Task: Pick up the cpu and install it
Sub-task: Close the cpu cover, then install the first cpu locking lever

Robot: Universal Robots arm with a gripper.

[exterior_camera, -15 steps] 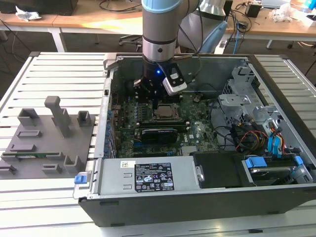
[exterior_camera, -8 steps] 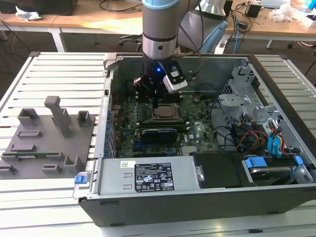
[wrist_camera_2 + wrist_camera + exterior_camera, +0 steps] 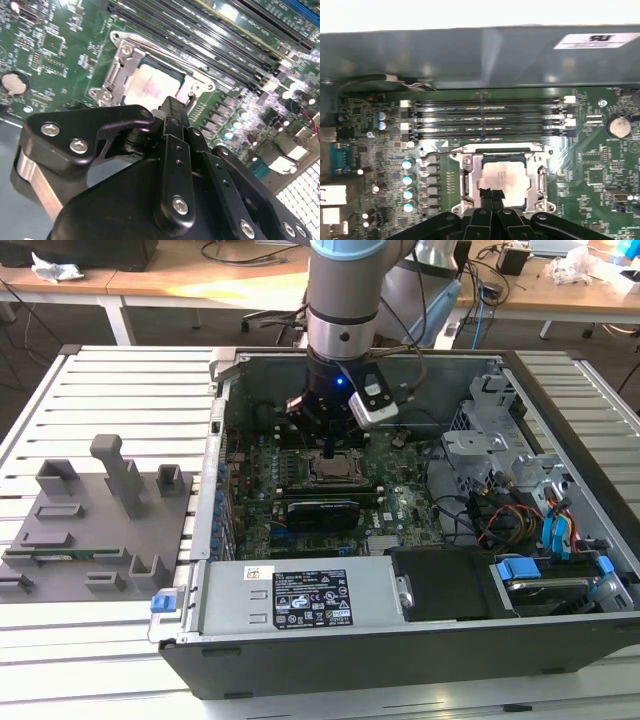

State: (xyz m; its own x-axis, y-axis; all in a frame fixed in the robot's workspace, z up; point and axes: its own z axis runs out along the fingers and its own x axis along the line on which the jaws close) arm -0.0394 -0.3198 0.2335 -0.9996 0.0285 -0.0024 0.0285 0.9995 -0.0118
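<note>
The cpu (image 3: 509, 176), a flat square chip with a shiny silver top, lies flat inside the metal socket frame (image 3: 469, 175) on the green motherboard. It shows in the second wrist view as the cpu (image 3: 146, 86) and in the exterior view as the cpu (image 3: 330, 469). My gripper (image 3: 490, 193) hangs straight over the socket inside the open computer case. Its two black fingers are pressed together, shut, with nothing between them. In the second wrist view the gripper (image 3: 173, 107) ends at the chip's near edge. Whether the tips touch the chip I cannot tell. In the exterior view the gripper (image 3: 329, 444) is just above the socket.
Several black memory slots (image 3: 490, 117) run beside the socket, toward the case wall (image 3: 470, 55). A graphics card (image 3: 320, 512), power supply (image 3: 300, 595) and drive cage (image 3: 500, 455) crowd the case. A grey parts fixture (image 3: 90, 525) lies on the slatted table at the exterior view's left.
</note>
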